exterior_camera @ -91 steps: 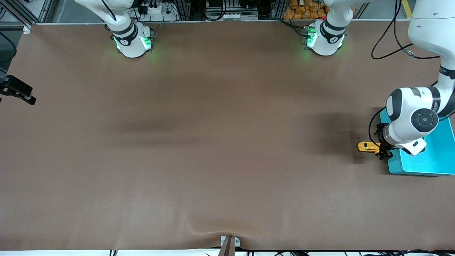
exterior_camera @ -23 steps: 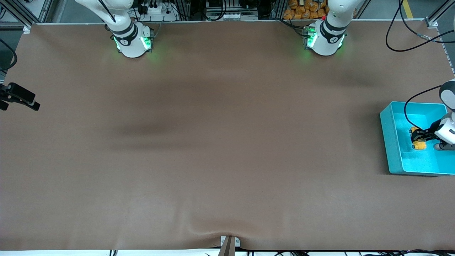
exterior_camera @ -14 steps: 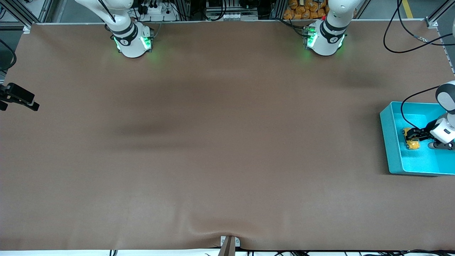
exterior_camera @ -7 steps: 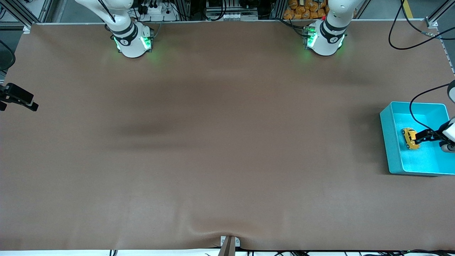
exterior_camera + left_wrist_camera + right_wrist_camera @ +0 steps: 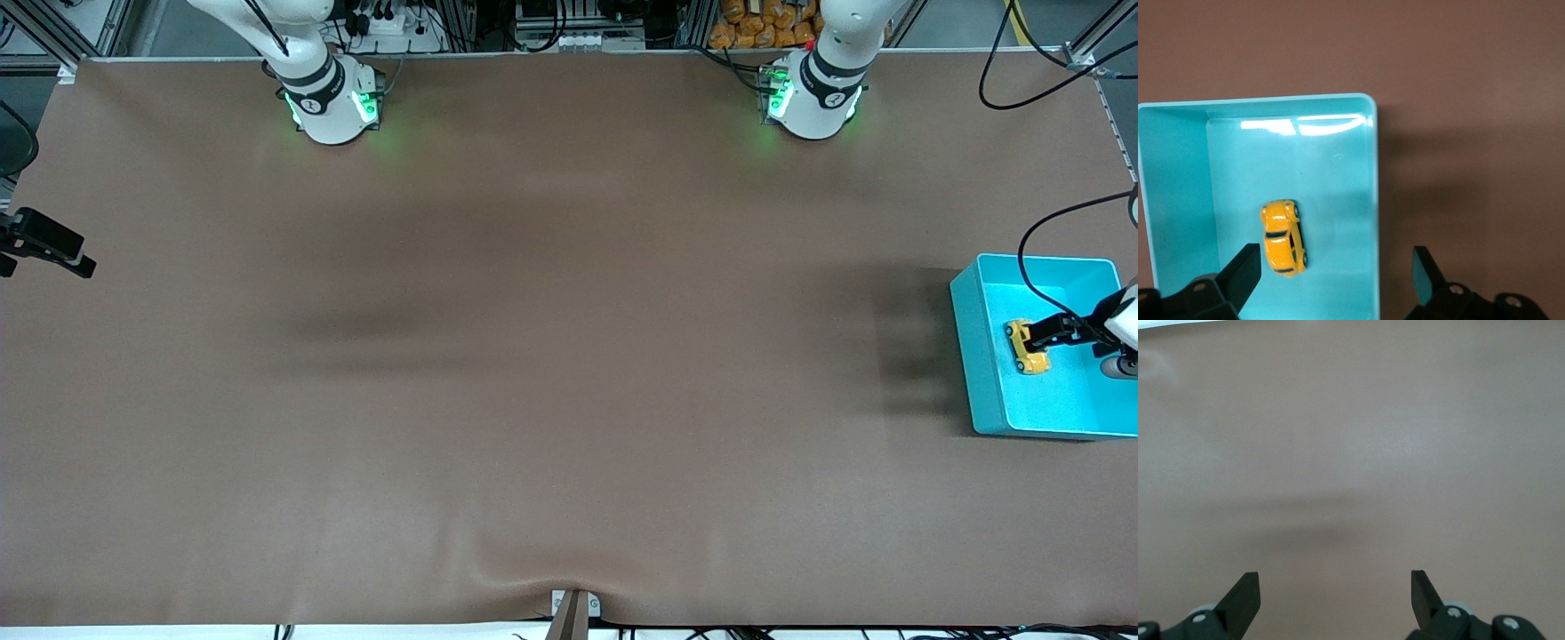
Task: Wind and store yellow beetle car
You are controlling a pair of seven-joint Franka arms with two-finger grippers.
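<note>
Item one, the wide brown cloth-covered table: we find it bare but for one container at the left arm's end

Item two, the rectangular turquoise plastic bin: open-topped, one compartment, holding a single thing

Item three, the left gripper, black two-fingered: we see it up over the bin, jaws spread wide and gripping nothing. The car lies free on the bin floor directly below, near the wall that faces the middle of the table, its long axis running at right angles to the line between the fingers. We judge the storing done, so the coming move is a sideways one off the bin, toward the middle of the table

Item four, the right gripper: jaws likewise parted and empty, waiting over bare table at the right arm's end

Item five, the tiny yellow beetle car, rounded body, dark windows: upright on its wheels inside the bin, touched by nothing
</note>
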